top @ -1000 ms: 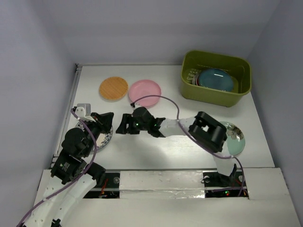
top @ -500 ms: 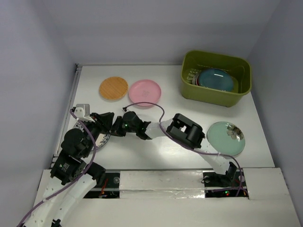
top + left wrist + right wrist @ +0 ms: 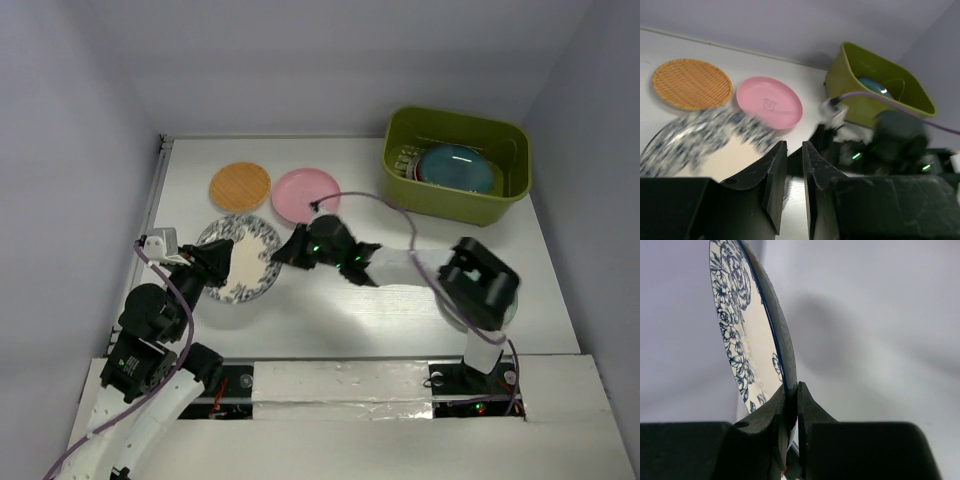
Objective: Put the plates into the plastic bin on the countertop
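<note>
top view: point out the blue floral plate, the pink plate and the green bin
blue floral plate point(image 3: 250, 265), top view, on its cream centre
pink plate point(image 3: 298, 192), top view, on the middle of its face
green bin point(image 3: 440, 205), top view, on its near outer wall

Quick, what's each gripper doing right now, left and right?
Left gripper: slightly open, holding nothing.
Right gripper: closed on the rim of the blue-floral plate.

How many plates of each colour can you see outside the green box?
Tan plate: 1
Pink plate: 1
Blue-and-white flowery plate: 1
Total: 3 showing; the right arm could hide more.
</note>
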Motion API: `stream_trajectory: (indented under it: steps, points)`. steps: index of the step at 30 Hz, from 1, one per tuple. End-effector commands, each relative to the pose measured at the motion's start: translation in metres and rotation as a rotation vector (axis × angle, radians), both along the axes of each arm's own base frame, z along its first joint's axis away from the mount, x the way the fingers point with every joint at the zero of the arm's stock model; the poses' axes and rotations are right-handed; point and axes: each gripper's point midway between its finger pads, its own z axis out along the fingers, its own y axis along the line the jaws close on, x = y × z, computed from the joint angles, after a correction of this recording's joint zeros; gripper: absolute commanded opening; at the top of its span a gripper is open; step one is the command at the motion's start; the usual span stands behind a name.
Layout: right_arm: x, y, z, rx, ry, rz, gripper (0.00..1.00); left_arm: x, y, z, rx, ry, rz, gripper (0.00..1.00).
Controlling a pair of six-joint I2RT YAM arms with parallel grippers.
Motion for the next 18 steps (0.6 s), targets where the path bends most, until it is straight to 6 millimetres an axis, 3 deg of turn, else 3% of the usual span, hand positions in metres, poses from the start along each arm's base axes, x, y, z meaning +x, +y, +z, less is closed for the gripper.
stream_trajectory:
  steps: [1,3,4,5,7,8,9,11,12,15,16,18]
  points:
    - [0.088,-0.095,0.188,0.302,-0.385,-0.236,0.0,-0.006,0.006,0.019,-0.047,-0.063,0.014,0.17]
    - [0.101,-0.137,0.199,0.238,-0.442,-0.294,0.0,-0.007,0.005,0.021,-0.051,-0.071,0.008,0.17]
    - [0.099,-0.162,0.221,0.23,-0.481,-0.324,0.0,-0.006,0.004,0.021,-0.048,-0.069,0.007,0.17]
    - [0.115,-0.196,0.233,0.203,-0.51,-0.397,0.0,-0.007,0.003,0.02,-0.044,-0.067,-0.001,0.17]
    - [0.124,-0.237,0.239,0.121,-0.525,-0.459,0.0,-0.007,0.002,0.021,-0.042,-0.068,-0.007,0.17]
    - [0.135,-0.279,0.253,0.094,-0.552,-0.545,0.0,-0.008,0.001,0.021,-0.041,-0.07,-0.014,0.18]
    - [0.14,-0.3,0.265,0.057,-0.587,-0.582,0.0,-0.008,0.001,0.021,-0.042,-0.07,-0.016,0.18]
    - [0.151,-0.338,0.258,-0.045,-0.553,-0.632,0.0,-0.009,0.0,0.021,-0.043,-0.074,-0.024,0.18]
    - [0.16,-0.374,0.271,-0.097,-0.581,-0.697,0.0,-0.01,0.0,0.022,-0.046,-0.078,-0.025,0.18]
    - [0.169,-0.411,0.258,-0.192,-0.519,-0.71,0.0,-0.012,-0.002,0.024,-0.049,-0.088,-0.039,0.18]
    - [0.17,-0.431,0.263,-0.231,-0.524,-0.737,0.0,-0.012,-0.001,0.024,-0.048,-0.092,-0.04,0.18]
    - [0.171,-0.445,0.263,-0.259,-0.521,-0.738,0.0,-0.014,-0.002,0.025,-0.048,-0.097,-0.046,0.18]
